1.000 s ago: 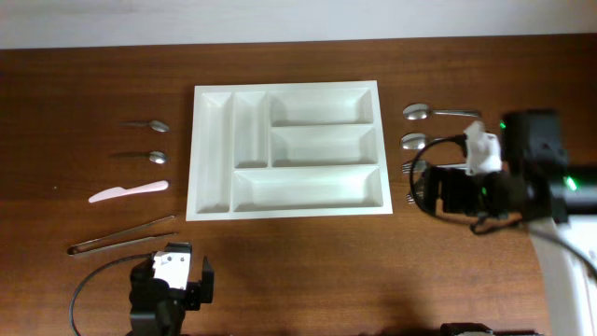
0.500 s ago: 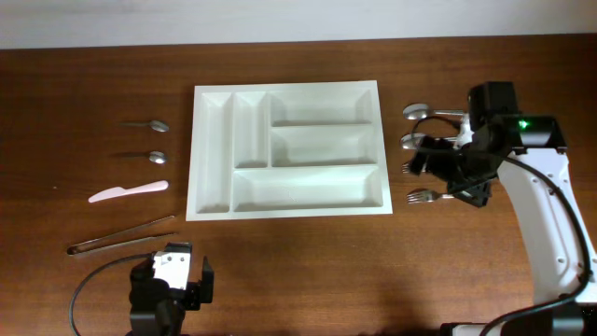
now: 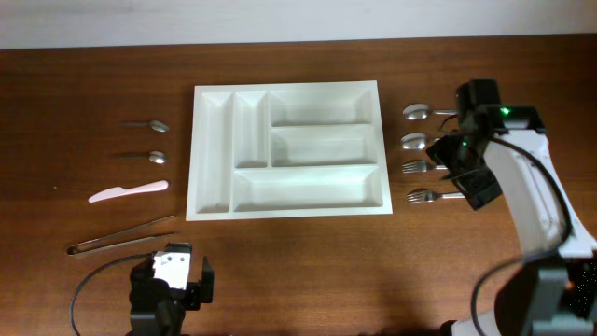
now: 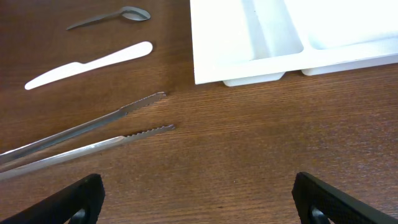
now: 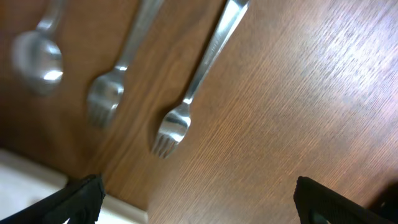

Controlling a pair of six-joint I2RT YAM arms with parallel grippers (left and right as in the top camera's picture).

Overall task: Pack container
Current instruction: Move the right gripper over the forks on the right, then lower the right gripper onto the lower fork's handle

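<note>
The container (image 3: 289,214), a big white tray with five bare compartments, lies mid-table; its near corner shows in the left wrist view (image 4: 249,68) and blurred in the right wrist view (image 5: 31,186). My right gripper (image 3: 471,182) hovers open above the handles of two forks (image 3: 415,167) (image 3: 423,196) to the right of the tray. Both forks (image 5: 171,134) (image 5: 102,102) and a spoon (image 5: 38,59) lie beyond my right gripper (image 5: 199,211). My left gripper (image 3: 173,273) (image 4: 199,208) stands open near the front edge, holding nothing, just short of the tongs (image 4: 93,134).
Two spoons (image 3: 149,124) (image 3: 147,156), a pale knife (image 3: 129,191) and metal tongs (image 3: 121,235) lie left of the tray. Two more spoons (image 3: 417,112) (image 3: 415,141) lie to its right, above the forks. The right arm's white link (image 3: 522,187) crosses the table's right side.
My right arm has come down and turned, and its gripper now hangs over the forks' handles. The left arm and all utensils stay put.
</note>
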